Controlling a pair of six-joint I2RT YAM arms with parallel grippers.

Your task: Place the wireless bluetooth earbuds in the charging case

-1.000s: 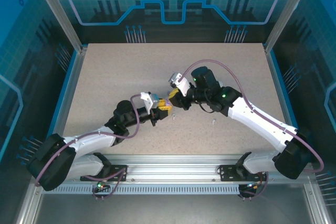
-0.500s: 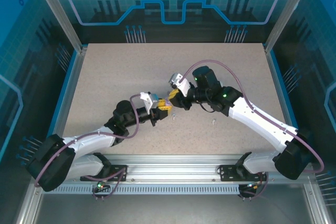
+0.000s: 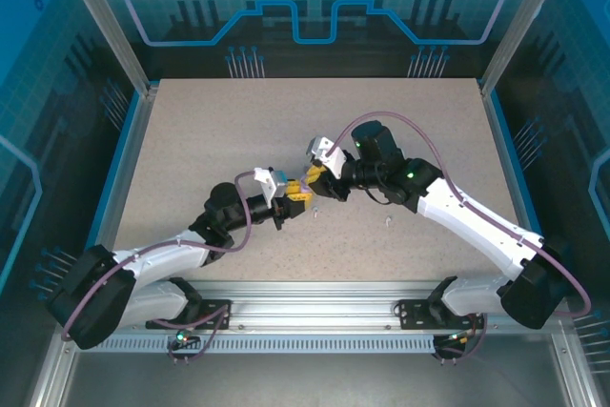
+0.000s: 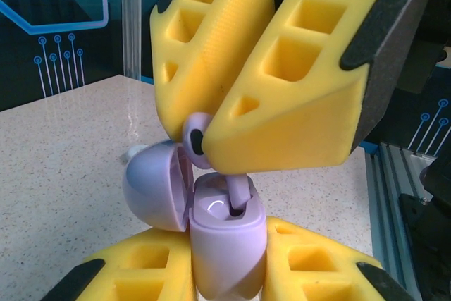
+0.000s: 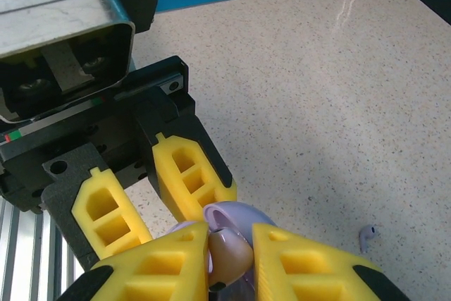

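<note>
Left gripper [image 4: 225,276]: closed on the charging case [image 4: 227,241], yellow fingers [image 4: 141,276] clamping both sides of the pale purple body. In the left wrist view the case's long axis stands upright with the open mouth facing up at the other gripper. Lid [image 4: 156,187] is swung open to the left, still hinged.

Right gripper [image 5: 229,259]: closed on a purple earbud [image 4: 196,134], with the head pinched between the fingertips. The bud's long axis is near upright but tilted: head at upper left, stem slanting down-right, stem tip inside the case's socket. Not fully seated; most of the stem shows above the rim.

In the top view both grippers meet tip to tip near the middle of the table [image 3: 191,140], so case and bud are held off the surface. A loose earbud [image 5: 366,236] lies on the table, apart from the grippers.

Versus a second ago: same meeting spot, left arm unchanged. The right arm's upper joint has shifted slightly right and its gripper has turned a little.
</note>
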